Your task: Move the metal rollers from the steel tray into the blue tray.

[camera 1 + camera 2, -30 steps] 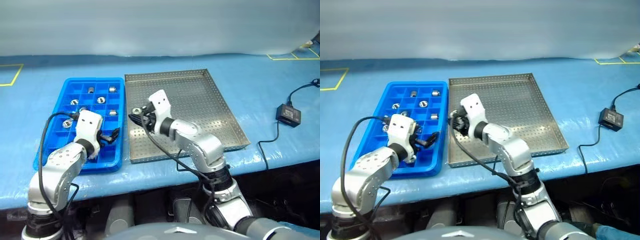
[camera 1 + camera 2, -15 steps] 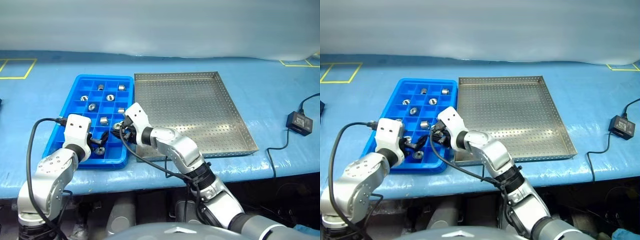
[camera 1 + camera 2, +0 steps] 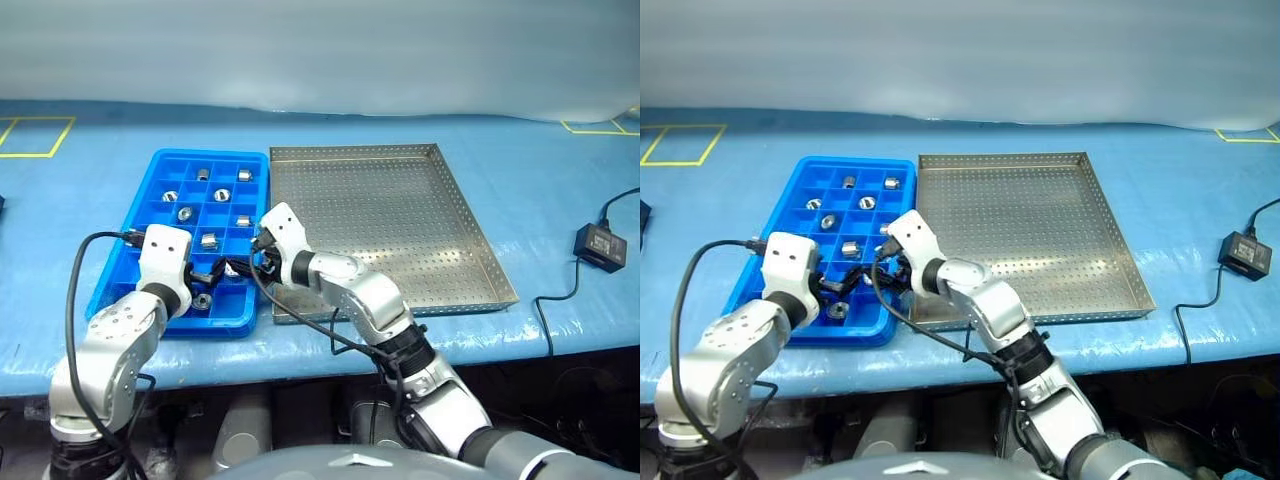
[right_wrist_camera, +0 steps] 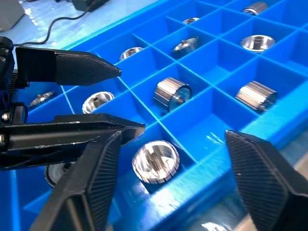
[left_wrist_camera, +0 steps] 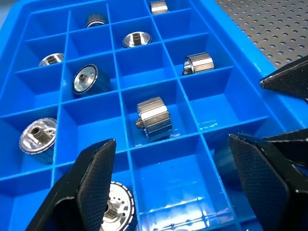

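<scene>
While both our hands hang over the blue tray [image 3: 118, 268], the right hand [image 4: 168, 192] sits spread wide with a roller [image 4: 155, 161] lying loose in the compartment under it. Our left hand [image 5: 178, 192] is spread too, holding nothing. More metal rollers [image 5: 154, 119] fill other compartments, and the steel tray [image 3: 400, 215] sits beside.

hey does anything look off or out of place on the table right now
Nothing stands out. The metal rollers sit one per compartment in the blue tray, some upright, some on their sides, none spilled. The steel tray lies flat beside it with no rollers on it.
</scene>
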{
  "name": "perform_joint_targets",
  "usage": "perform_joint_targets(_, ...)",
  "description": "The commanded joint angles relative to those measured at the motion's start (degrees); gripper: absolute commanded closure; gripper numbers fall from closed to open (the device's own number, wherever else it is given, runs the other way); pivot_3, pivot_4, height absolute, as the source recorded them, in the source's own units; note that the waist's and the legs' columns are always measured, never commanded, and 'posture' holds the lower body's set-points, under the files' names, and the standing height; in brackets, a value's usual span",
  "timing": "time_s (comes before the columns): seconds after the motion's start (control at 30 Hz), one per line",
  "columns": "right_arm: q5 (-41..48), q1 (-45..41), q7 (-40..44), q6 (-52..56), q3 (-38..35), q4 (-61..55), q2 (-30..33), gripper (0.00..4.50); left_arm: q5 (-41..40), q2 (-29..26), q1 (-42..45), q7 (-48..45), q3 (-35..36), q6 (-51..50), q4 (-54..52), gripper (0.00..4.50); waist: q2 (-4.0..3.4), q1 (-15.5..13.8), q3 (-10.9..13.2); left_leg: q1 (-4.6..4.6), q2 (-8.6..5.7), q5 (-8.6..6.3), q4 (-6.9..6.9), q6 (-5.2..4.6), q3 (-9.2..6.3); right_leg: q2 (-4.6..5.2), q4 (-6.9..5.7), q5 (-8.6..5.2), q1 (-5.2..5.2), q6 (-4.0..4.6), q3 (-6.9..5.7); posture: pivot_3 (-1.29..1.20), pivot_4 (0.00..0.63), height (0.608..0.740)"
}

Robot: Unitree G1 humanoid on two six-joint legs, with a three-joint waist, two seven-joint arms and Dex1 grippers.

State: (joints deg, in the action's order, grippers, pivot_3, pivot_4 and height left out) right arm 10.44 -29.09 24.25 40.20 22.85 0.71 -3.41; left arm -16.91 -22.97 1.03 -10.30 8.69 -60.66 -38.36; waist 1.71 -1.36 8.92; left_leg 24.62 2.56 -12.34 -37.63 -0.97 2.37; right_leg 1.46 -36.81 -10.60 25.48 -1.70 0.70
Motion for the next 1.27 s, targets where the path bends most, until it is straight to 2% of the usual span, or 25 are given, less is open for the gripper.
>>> perform_joint_targets(0.03, -2.05, 0.58, -3.63, -3.54, -0.54, -6.52, -1.06, 0.04, -0.90, 0.85, 2.93, -1.72, -2.60, 2.66, 0.18, 0.41, 0.00, 0.33, 0.00, 0.03, -0.01, 0.00, 0.01, 0.00, 0.00, -0.03, 0.00, 0.00, 0.03, 0.00, -0.01, 0.06, 0.150, 0.740)
perform_joint_targets(0.2, -0.23, 4.70, -2.77, -2.08, -6.74, -14.85, 3.95, 0.04, 0.06, 2.61, 7.43, -3.17, -7.78, 7.05, 4.35, 0.41, 0.01, 0.44, -0.01, 0.04, -0.03, 0.00, -0.01, 0.00, 0.00, -0.07, 0.02, 0.00, -0.03, 0.01, -0.02, 0.02, 0.150, 0.740)
perform_joint_targets(0.43, 4.44, 10.37, -0.51, 4.22, -18.59, -19.76, 15.59, 0.04, -0.51, 1.72, 10.34, -8.24, -10.45, 12.41, 9.63, 0.41, -0.01, 2.23, 0.00, 0.05, -0.06, -0.01, -0.03, -0.03, 0.29, -0.02, 0.03, 0.01, 0.00, -0.01, 0.04, -0.11, 0.150, 0.740)
perform_joint_targets(0.5, 4.07, 11.51, -1.33, 4.74, -19.97, -19.04, 17.49, 0.01, -0.52, 1.40, 10.42, -9.52, -9.89, 14.00, 11.41, 0.07, -0.02, 3.35, 0.00, 0.03, -0.05, -0.01, -0.02, -0.03, 0.30, -0.08, 0.01, 0.00, 0.01, 0.00, 0.05, -0.12, 0.150, 0.740)
perform_joint_targets(0.57, 5.00, 12.46, -2.24, 4.95, -21.77, -19.17, 17.49, 0.01, -0.72, 1.43, 10.50, -10.36, -8.93, 15.03, 13.11, 0.01, -0.03, 4.61, 0.00, -0.03, -0.01, -0.01, 0.02, -0.03, 0.34, -0.15, -0.02, -0.01, 0.03, 0.03, 0.10, -0.15, 0.150, 0.740)
perform_joint_targets(0.73, 5.45, 14.16, -2.05, 4.32, -21.33, -22.31, 18.21, 0.01, -0.49, 0.56, 10.32, -11.26, -7.95, 15.66, 12.99, 0.01, -0.03, 6.35, 0.00, -0.04, 0.03, -0.01, 0.02, -0.03, 0.31, -0.23, -0.07, -0.01, 0.04, 0.03, 0.17, -0.14, 0.150, 0.740)
perform_joint_targets(1.03, 6.96, 13.11, -0.57, 4.29, -21.73, -23.71, 19.97, 0.01, -0.44, -0.14, 7.50, -10.98, -7.90, 14.98, 11.37, 0.01, -0.03, 6.40, 0.00, -0.04, -0.04, -0.01, -0.05, -0.03, 0.30, -0.11, -0.05, 0.02, 0.02, -0.05, 0.22, -0.14, 0.150, 0.740)
perform_joint_targets(1.27, 7.63, 13.71, 0.30, 3.78, -21.01, -25.09, 20.52, 0.01, -0.42, 0.05, 8.58, -10.97, -8.48, 14.43, 11.83, 0.01, -0.03, 6.41, 0.00, -0.04, -0.04, -0.01, -0.05, -0.03, 0.30, -0.13, -0.06, 0.02, 0.02, -0.05, 0.21, -0.14, 0.150, 0.740)
